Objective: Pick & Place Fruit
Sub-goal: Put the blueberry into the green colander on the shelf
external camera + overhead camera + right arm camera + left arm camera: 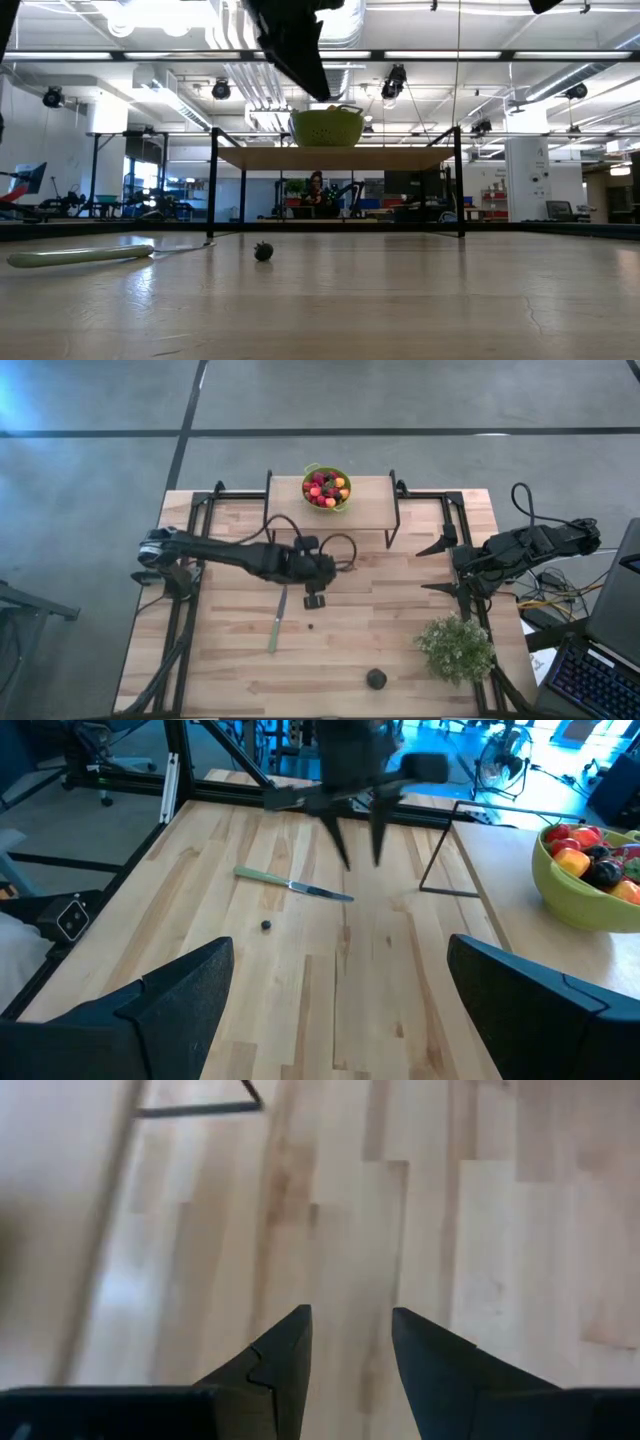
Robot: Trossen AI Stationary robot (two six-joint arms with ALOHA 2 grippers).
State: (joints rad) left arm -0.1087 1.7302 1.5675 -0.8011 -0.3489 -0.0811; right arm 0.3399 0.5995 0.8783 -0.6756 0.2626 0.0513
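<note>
- Landmark for all places: the green bowl [327, 488] on the raised shelf [370, 500] at the far edge of the desk [400, 610].
- Nearest edge of the desk, well away from the bowl: one bigger dark round fruit [376, 679], alone, with a bushy pale-green plant [456, 648] just beside it toward the right arm's side.
- Nearer that fruit than the bowl, off toward the left arm's side: a small dark berry [310, 626] lies loose on the desk; the low view shows it as a knobbly dark ball [263, 251]. A green-handled knife [277, 622] lies near it, on the left arm's side, not touching.
- Left gripper [314, 600] hangs above the desk between the berry and the shelf, fingers pointing down, parted, nothing between them; its wrist view shows only bare boards under the tips [350, 1350].
- Right gripper [437, 568] waits off to the bowl's right, over the desk frame, fingers [180, 995] spread wide, empty.
- Handling, my judgement: the berry looks light and soft, easily crushed or rolled; take it across its middle from straight above, with a gentle close. The big round fruit seems firmer and heavier but may roll; grip its widest part.
- Container: the bowl holds a heap of small fruit [592, 855], mostly red, some dark purple-black, a few orange or yellow, piled to the rim. Nothing else on the shelf that I can see.
- Loose fruit outside the bowl: two pieces, as noted.
</note>
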